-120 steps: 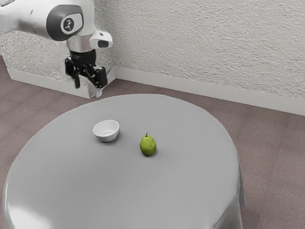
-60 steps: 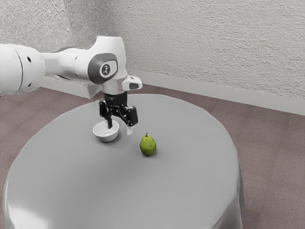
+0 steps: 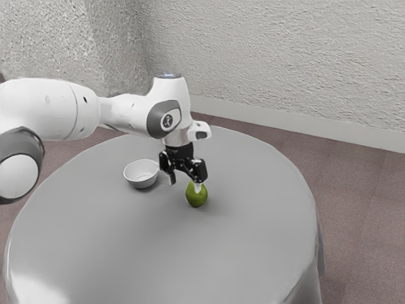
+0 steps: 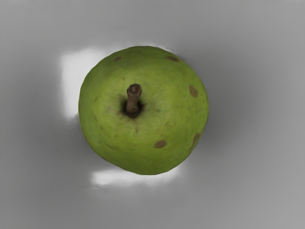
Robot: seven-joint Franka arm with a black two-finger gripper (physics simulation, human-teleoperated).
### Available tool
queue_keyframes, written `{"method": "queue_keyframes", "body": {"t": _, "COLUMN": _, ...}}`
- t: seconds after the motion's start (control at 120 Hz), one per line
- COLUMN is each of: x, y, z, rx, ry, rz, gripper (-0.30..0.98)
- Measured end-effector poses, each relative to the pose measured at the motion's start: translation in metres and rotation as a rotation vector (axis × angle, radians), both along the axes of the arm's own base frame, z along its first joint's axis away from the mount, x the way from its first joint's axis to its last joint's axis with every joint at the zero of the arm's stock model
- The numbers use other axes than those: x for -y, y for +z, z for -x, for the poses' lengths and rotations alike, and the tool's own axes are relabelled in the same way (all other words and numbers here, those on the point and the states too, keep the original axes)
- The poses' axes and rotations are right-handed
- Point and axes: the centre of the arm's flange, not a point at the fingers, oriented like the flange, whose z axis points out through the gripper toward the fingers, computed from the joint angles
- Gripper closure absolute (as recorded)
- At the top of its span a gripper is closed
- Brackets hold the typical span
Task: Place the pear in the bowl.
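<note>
Out from the exterior view's left, the Franka arm (image 3: 63, 107): reaching over the round grey table (image 3: 145, 253), hand pointing down; it's my one arm, so reach is no question of sides.
White bowl (image 3: 142, 184): resting on the table just beside my working spot, on the exterior view's left of the fruit, the two well apart from touching. I see nothing in it.
Black two-finger gripper (image 3: 185, 183): fingers (image 3: 171, 179) apart, nothing clamped between them. One tip overlaps the top of the fruit in the exterior view; whether it touches, I can't tell.
Green pear (image 3: 196, 196): upright on the table, below the gripper and a little toward the exterior view's right of its middle. Its long axis runs up and down, and from the hand I look almost straight down on the brown stem (image 4: 133, 100).
Next move, pear first: I judge I need a slight shift toward the exterior view's right, then a descent with a finger on either side. Dropping straight from where I am risks one tip landing on the pear's crown and tipping it.
</note>
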Motion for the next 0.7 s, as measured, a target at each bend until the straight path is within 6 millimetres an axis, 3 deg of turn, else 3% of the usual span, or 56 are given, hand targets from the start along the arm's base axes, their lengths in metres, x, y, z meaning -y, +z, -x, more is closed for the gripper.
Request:
{"method": "queue_keyframes", "body": {"t": 0.175, "x": 0.001, "y": -0.017, "z": -0.012, "rx": 0.022, "ry": 0.003, "rz": 0.000, "gripper": 0.00}}
{"method": "queue_keyframes", "body": {"t": 0.325, "x": 0.003, "y": -0.019, "z": -0.022, "rx": 0.053, "ry": 0.004, "rz": 0.002, "gripper": 0.00}}
{"method": "queue_keyframes", "body": {"t": 0.7, "x": -0.001, "y": -0.039, "z": -0.025, "rx": 0.056, "ry": 0.015, "rz": 0.002, "gripper": 0.00}}
